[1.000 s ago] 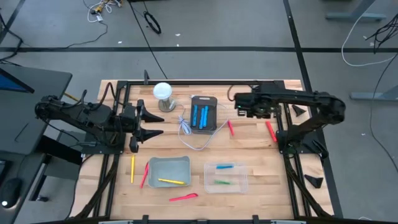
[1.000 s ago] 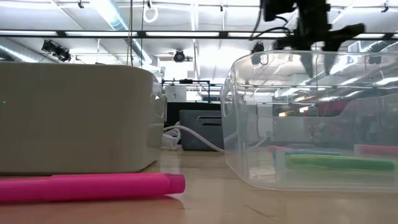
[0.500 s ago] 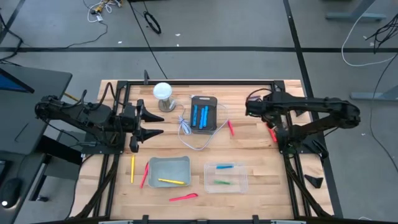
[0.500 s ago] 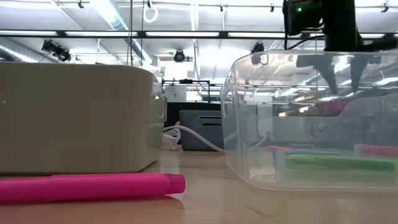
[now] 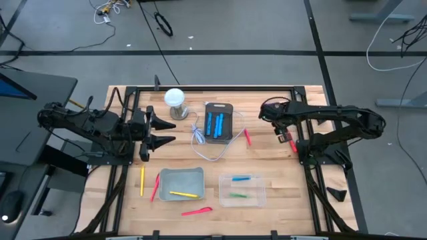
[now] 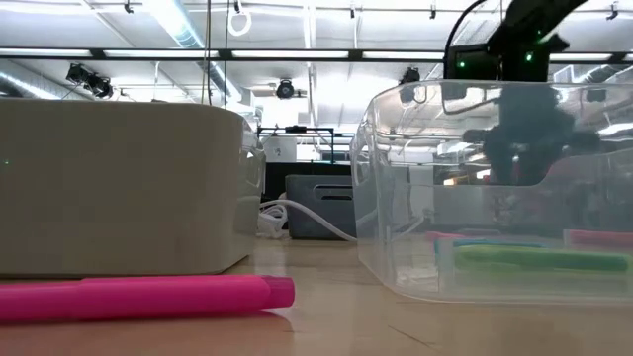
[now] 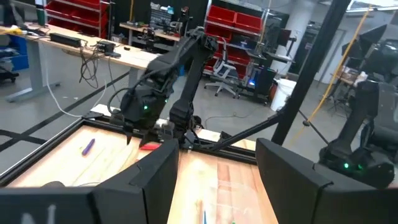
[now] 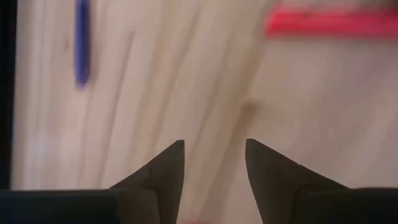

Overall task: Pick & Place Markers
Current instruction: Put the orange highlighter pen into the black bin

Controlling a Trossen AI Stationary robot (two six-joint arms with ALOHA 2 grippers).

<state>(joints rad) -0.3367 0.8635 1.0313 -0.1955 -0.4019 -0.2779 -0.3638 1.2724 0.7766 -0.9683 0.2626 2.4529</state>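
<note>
Markers lie about the wooden table: a red marker (image 5: 247,137) near the middle and another red marker (image 5: 293,145) at the right, which also shows in the right wrist view (image 8: 329,23). A purple-blue marker (image 8: 81,43) lies nearby. Blue markers lie in a dark tray (image 5: 218,122). My right gripper (image 5: 283,132) is open, points down over bare wood beside the right red marker (image 8: 214,149), and touches nothing. My left gripper (image 5: 167,132) is open and empty at the table's left (image 7: 217,168).
A grey tray (image 5: 181,183) holds a yellow marker. A clear box (image 5: 243,189) holds a blue and a green marker. A yellow marker (image 5: 142,180), a red one (image 5: 155,187) and a pink one (image 5: 197,212) lie at the near side. A white cable (image 5: 200,140) and a white lamp (image 5: 174,100) stand farther back.
My right gripper has come down over the right part of the table, turning about while pointing mostly down at the wood beside the right red marker. It has stayed open.
</note>
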